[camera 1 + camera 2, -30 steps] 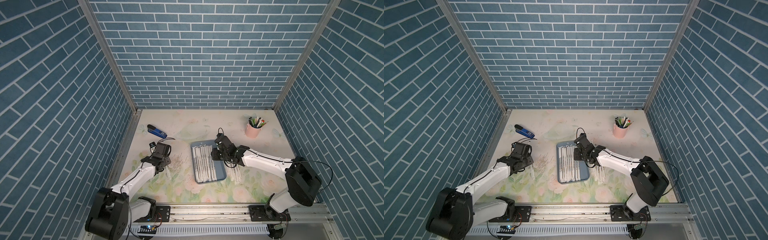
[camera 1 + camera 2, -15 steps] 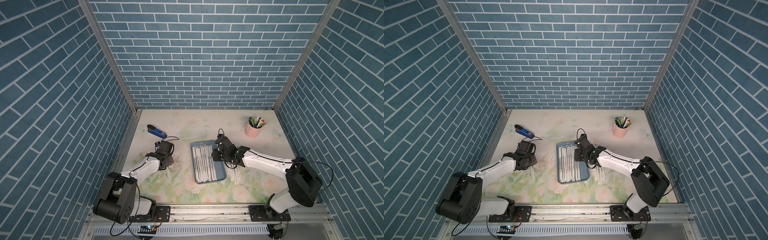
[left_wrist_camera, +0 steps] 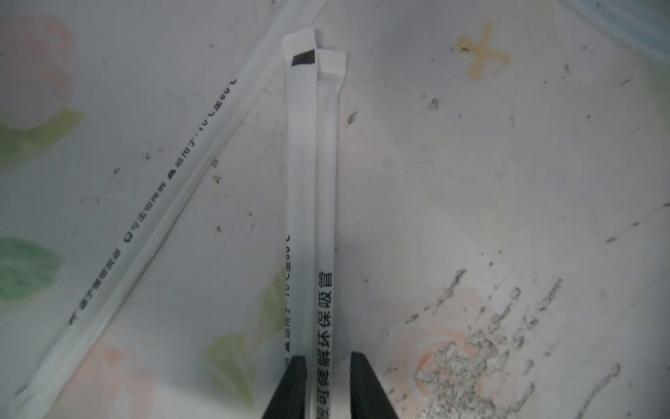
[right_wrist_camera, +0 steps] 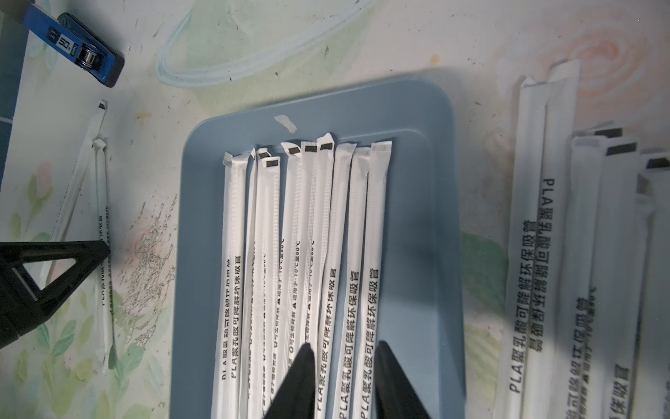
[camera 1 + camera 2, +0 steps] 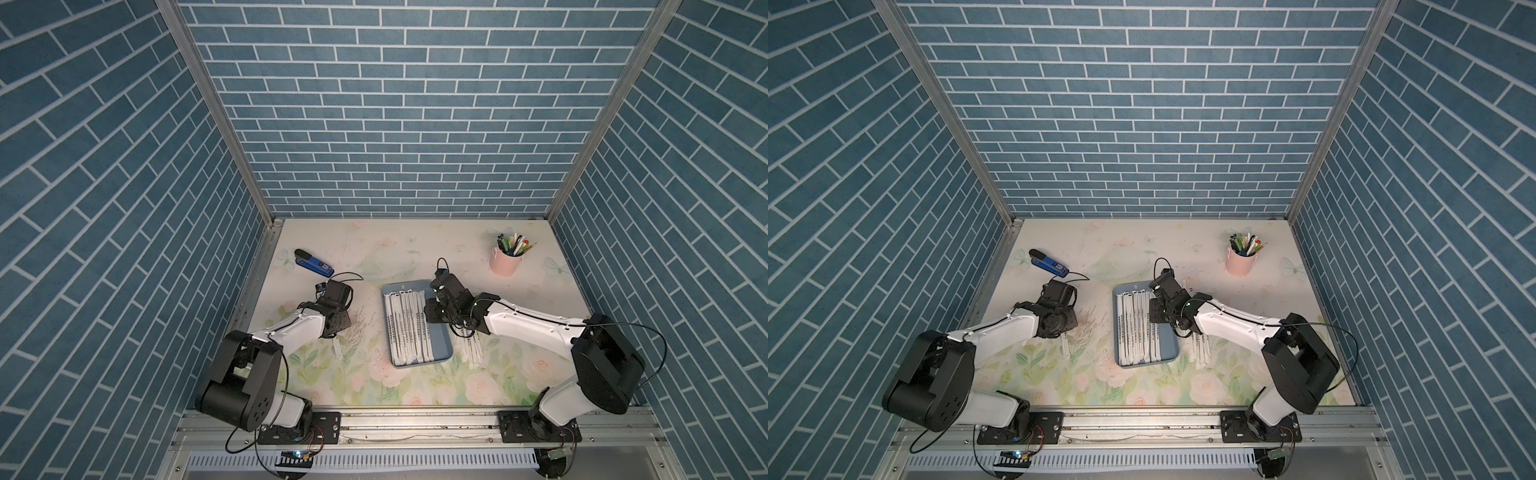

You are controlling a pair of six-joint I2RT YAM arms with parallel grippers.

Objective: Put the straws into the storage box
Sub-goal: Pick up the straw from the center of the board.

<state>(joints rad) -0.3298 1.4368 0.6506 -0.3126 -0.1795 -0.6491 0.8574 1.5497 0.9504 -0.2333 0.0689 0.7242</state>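
Inspecting the bench, we found the storage box (image 5: 441,348) at lower centre of the frame in both top views, with roughly 10 straws (image 5: 405,328) laid lengthwise side by side in it. More unboxed straws (image 5: 469,353) lay on the mat (image 5: 399,257) just right of the box, and loose straws (image 5: 337,353) lay left of it, well apart.

The left gripper (image 3: 328,357) stood low with its jaws narrowly apart, straddling 1 loose straw without yet pinching it; a 2nd straw touched alongside. The right gripper (image 4: 342,348) hung over the box, jaws apart above about 3 boxed straws, holding nothing.

We judged each straw very light, slender and slightly bendy, its paper sleeve slick and easily creased. A gentle pinch across the width near mid-length seemed advisable, taking care not to catch the neighbour.
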